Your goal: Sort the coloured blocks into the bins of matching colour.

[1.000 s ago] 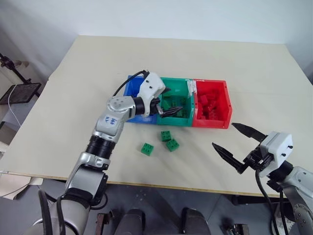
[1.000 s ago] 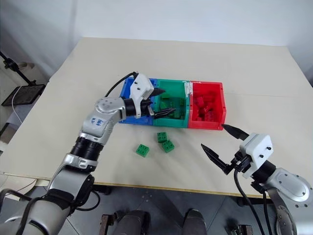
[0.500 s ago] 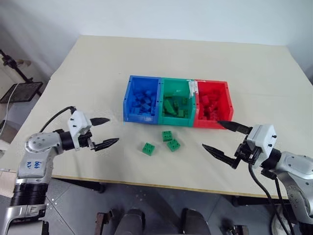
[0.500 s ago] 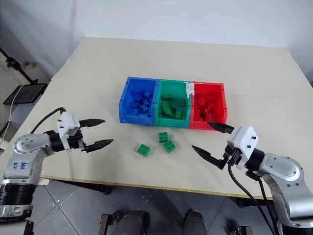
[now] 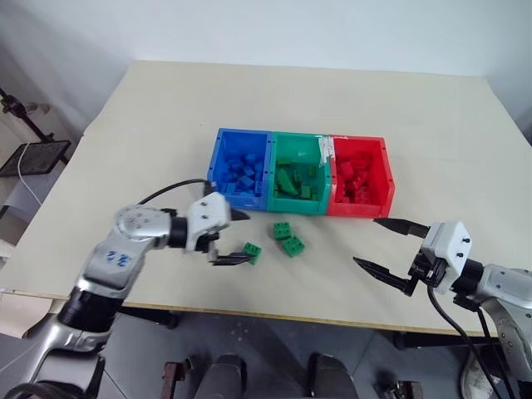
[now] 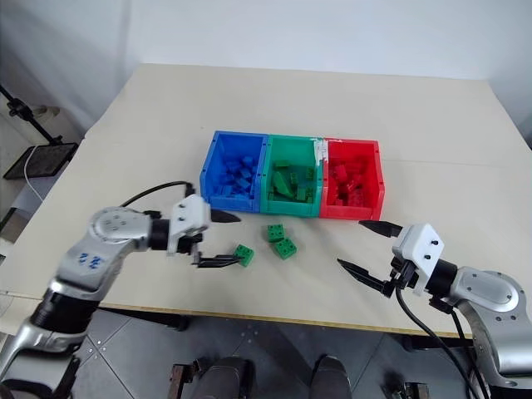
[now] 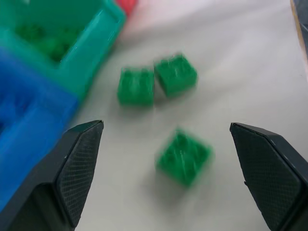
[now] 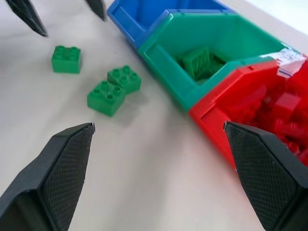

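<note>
Three small bright green studded plastic bricks lie loose on the pale beige surface point(image 5: 125, 125) just in front of the row of three joined open-topped plastic bins point(image 5: 301, 172): a pair of green bricks point(image 5: 288, 238) sits touching one another directly before the green middle bin point(image 5: 298, 170), while a single green brick point(image 5: 252, 253) rests apart from them, nearer the blue bin point(image 5: 241, 166) end of the row. Inside the green bin lie more green bricks point(image 5: 295, 181), the blue bin holds blue bricks point(image 5: 239, 172) and the red bin point(image 5: 361, 174) holds red bricks point(image 5: 357, 179). The left claw point(image 5: 234, 236) reaches in low over the surface in front of the blue bin, its two black fingers spread wide and released, with the single green brick just off the tip of its nearer finger and not gripped. The right claw point(image 5: 389, 248) hangs over the surface in front of the red bin, well apart from the bricks, its fingers likewise spread wide and holding nothing.
</note>
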Controlling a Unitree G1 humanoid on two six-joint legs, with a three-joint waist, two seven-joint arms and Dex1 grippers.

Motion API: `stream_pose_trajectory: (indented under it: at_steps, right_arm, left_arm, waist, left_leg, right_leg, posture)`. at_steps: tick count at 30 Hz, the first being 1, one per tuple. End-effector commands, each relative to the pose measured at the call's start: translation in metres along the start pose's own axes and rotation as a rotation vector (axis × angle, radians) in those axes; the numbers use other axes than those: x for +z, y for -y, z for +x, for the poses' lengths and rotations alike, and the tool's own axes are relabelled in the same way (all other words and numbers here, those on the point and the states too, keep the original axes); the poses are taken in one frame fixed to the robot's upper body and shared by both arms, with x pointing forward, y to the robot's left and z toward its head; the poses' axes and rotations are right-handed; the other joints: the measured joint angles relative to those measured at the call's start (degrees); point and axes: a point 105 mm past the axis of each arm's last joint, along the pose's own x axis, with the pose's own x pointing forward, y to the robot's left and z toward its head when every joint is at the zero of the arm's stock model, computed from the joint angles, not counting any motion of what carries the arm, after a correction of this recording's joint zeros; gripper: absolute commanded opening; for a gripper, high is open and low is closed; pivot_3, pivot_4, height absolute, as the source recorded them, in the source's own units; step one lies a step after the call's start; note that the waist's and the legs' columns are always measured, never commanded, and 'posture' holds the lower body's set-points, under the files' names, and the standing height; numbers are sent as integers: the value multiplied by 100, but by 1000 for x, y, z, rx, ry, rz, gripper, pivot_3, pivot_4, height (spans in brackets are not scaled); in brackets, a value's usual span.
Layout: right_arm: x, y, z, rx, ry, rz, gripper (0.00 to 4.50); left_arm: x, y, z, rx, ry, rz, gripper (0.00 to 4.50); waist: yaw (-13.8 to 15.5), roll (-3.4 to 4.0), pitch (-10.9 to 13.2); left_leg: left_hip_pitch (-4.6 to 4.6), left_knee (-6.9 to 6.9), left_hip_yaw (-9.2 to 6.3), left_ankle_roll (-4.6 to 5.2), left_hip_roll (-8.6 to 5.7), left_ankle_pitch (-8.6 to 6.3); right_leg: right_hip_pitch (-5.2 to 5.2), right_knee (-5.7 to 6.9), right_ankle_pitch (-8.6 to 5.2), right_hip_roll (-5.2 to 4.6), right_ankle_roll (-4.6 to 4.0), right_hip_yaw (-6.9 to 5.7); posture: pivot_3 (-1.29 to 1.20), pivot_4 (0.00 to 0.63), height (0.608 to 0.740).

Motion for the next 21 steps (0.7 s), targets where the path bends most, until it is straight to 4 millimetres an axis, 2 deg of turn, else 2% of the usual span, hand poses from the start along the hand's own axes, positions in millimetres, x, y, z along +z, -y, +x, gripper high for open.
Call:
stream_pose_trajectory:
  at_steps: [1,4,7,12,15,21]
  right_arm:
    - [12,3,-7,-59,23,-32,4500]
    - [10,0,-11,-86,16,-26,4500]
    - [6,-4,-17,-109,8,-14,4500]
    - [-1,-9,-29,-136,-10,0,4500]
    - [-5,-11,-35,-148,-16,1,4500]
    - [-10,-14,-39,-153,-18,0,4500]
  left_arm:
    - [14,15,33,-116,5,69,4484]
    - [16,12,56,-129,-9,158,4484]
    - [14,2,68,-117,-36,176,4484]
    - [10,-7,76,-114,-85,192,4484]
    - [10,-5,77,-144,-88,190,4484]
    - [9,-1,78,-183,-97,184,2647]
  waist:
    - [4,0,0]
    - [15,-1,0]
    - [1,-1,1]
    - [14,-1,1]
    - [11,-1,0]
    - [9,0,0]
  left_leg:
    - [-1,1,0,0,0,0]
    - [-3,2,1,0,-1,0]
    - [-3,0,5,0,1,0]
    - [-5,1,7,2,0,-1]
    - [-4,1,7,2,0,-1]
    - [-3,1,7,2,1,-1]
  right_leg:
    - [0,0,0,0,0,0]
    - [0,-3,0,0,0,0]
    - [0,-9,0,2,0,0]
    - [-1,-10,0,2,0,2]
    - [-1,-9,0,2,0,2]
    - [-1,-9,0,2,0,2]
  posture:
    - [0,150,740]
    - [0,150,740]
    - [0,150,740]
    - [0,150,740]
    - [0,150,740]
    - [0,150,740]
